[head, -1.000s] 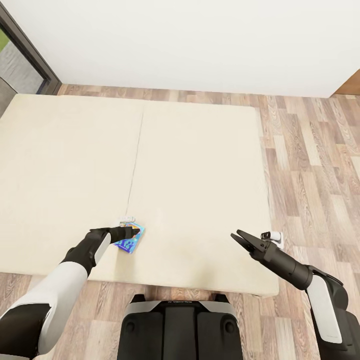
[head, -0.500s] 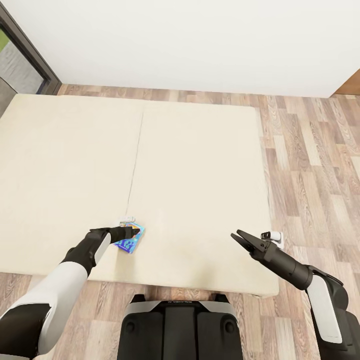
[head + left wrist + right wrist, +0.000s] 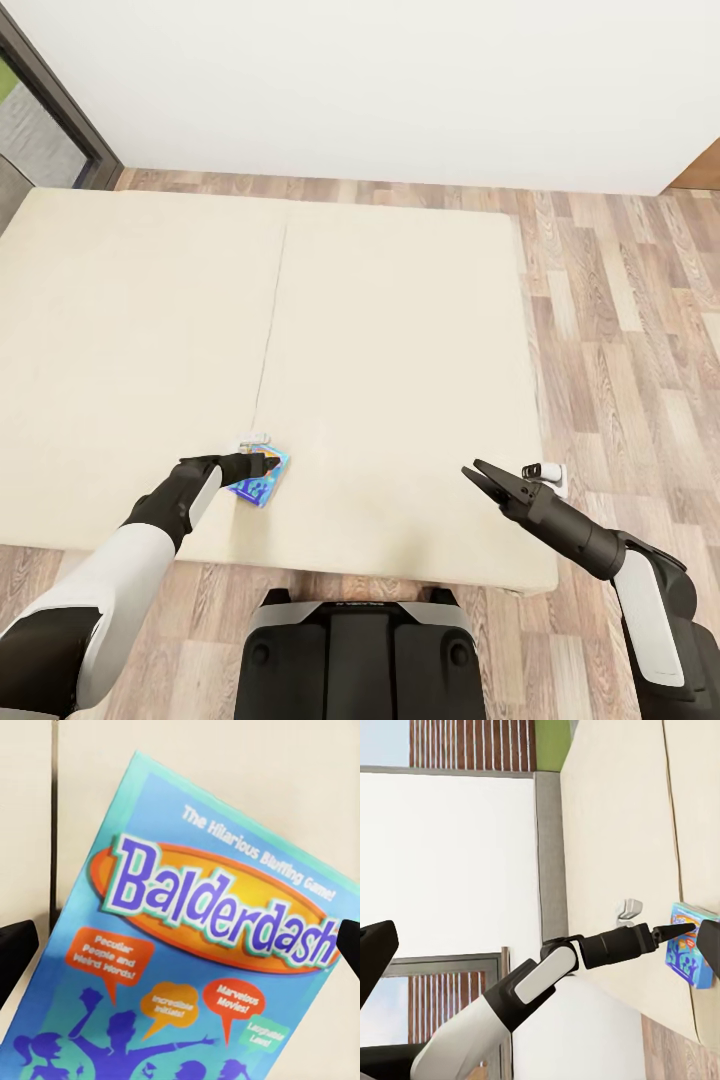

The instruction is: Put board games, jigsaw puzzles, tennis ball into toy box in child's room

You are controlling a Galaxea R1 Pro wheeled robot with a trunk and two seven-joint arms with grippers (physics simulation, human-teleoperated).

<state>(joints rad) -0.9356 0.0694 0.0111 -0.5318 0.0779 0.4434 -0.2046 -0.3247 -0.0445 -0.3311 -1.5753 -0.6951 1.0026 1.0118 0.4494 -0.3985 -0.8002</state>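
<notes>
The small blue "Balderdash" board game box (image 3: 262, 484) lies flat near the front edge of the beige two-mattress bed (image 3: 400, 350); our left hand (image 3: 261, 464) straddles it, fingers spread, not yet gripping. Our right hand (image 3: 478, 476) hangs released, empty. Boxing it remains undone.

Board game (image 3: 262, 478) on bed (image 3: 400, 330) near its front edge, at 7 o'clock, left claw (image 3: 262, 466) over it, right claw (image 3: 478, 475) at 5 o'clock, apart.

The blue board game (image 3: 202, 945) bore the title "Balderdash" with "The Hilarious Bluffing Game!" above it. Its speech bubbles read "Peculiar People and Weird Words!", "Incredible Initials!", "Marvelous Movies!" and "Laughable Laws!".
</notes>
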